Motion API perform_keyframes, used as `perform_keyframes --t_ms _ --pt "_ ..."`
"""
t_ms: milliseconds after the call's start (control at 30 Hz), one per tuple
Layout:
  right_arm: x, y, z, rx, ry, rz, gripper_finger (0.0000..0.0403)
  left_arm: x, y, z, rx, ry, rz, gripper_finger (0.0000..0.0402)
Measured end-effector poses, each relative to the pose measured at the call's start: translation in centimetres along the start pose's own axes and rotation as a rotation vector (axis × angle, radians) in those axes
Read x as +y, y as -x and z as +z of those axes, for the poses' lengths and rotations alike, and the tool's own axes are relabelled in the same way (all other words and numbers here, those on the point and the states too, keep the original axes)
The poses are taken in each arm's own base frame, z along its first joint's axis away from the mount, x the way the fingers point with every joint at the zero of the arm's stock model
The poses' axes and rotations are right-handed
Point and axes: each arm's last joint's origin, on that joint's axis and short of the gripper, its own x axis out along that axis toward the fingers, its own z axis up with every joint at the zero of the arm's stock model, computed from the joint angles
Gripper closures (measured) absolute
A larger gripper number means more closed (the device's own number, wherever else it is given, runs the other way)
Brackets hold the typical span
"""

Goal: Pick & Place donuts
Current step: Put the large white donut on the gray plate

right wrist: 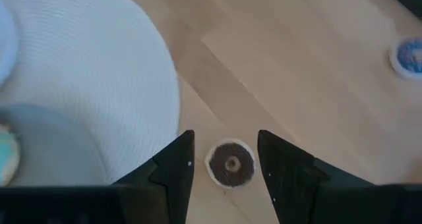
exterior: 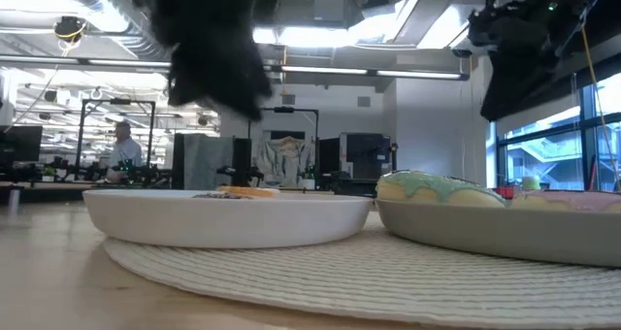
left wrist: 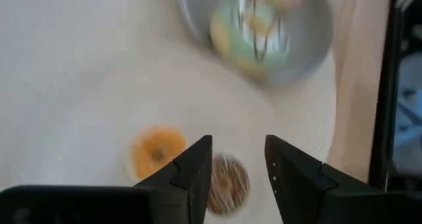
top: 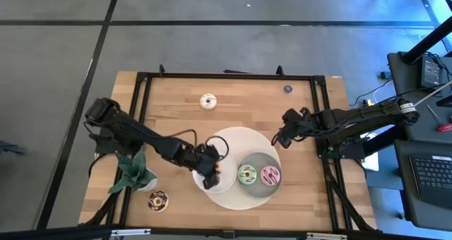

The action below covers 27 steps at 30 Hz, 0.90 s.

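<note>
Left claw point(left wrist: 237, 178) hangs open over the white plate point(top: 224, 183), empty, above an orange mini donut point(left wrist: 157, 149) and a brown mini point(left wrist: 227, 182). Right claw point(right wrist: 224, 159), jaws apart, hovers over a chocolate mini point(right wrist: 231, 164) on the tabletop point(right wrist: 297, 72) beside the plate's mat point(right wrist: 99, 72), probably the next pick.

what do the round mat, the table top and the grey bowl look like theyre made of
Round mat: likely woven cord or fibre, matte off-white, with fine concentric ribbing. Table top: looks like light wood or laminate, with visible plank seams and grain. Grey bowl: smooth matte grey, plastic or ceramic; cannot tell which.
</note>
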Motion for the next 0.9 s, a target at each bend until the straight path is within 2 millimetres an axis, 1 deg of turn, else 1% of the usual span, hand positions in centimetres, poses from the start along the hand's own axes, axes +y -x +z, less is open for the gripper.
perform_keyframes --t_ms 133,267,333,433,533,633,700,767,833,900 --pt "-0.1 0.0 -0.1 0.006 -0.047 -0.008 0.0234 0.1 3.3 2.3 -0.238 -0.049 0.064 0.0266" --pt "0.4 0.0 0.4 -0.037 -0.093 0.036 0.0234 0.2 6.3 4.1 -0.462 -0.077 0.145 0.0269" --pt "0.6 0.0 0.7 -0.065 -0.112 0.065 0.0234 0.3 7.6 4.9 -0.553 -0.091 0.179 0.0269" --pt "1.0 0.1 1.1 -0.103 -0.115 0.1 0.0234 0.4 8.9 5.6 -0.634 -0.125 0.227 0.0267" --pt "1.2 0.2 1.6 -0.162 -0.081 0.109 0.0234 0.6 9.5 6.0 -0.651 -0.16 0.24 0.0265" --pt "1.5 0.3 2.1 -0.231 -0.015 0.11 0.0234 0.6 9.5 5.9 -0.613 -0.196 0.206 0.0265" --pt "1.7 0.4 2.4 -0.27 0.035 0.12 0.0234 0.5 9.6 5.6 -0.536 -0.308 0.136 0.0267" --pt "1.9 0.6 2.8 -0.307 0.085 0.132 0.0234 0.3 9.6 5.2 -0.452 -0.391 0.028 0.0269" --pt "2.0 0.6 3.0 -0.334 0.114 0.14 0.0234 0.1 9.5 4.9 -0.394 -0.415 -0.063 0.027" --pt "2.0 0.6 3.4 -0.357 0.109 0.147 0.0234 0.0 9.5 4.9 -0.379 -0.41 -0.1 0.0269"
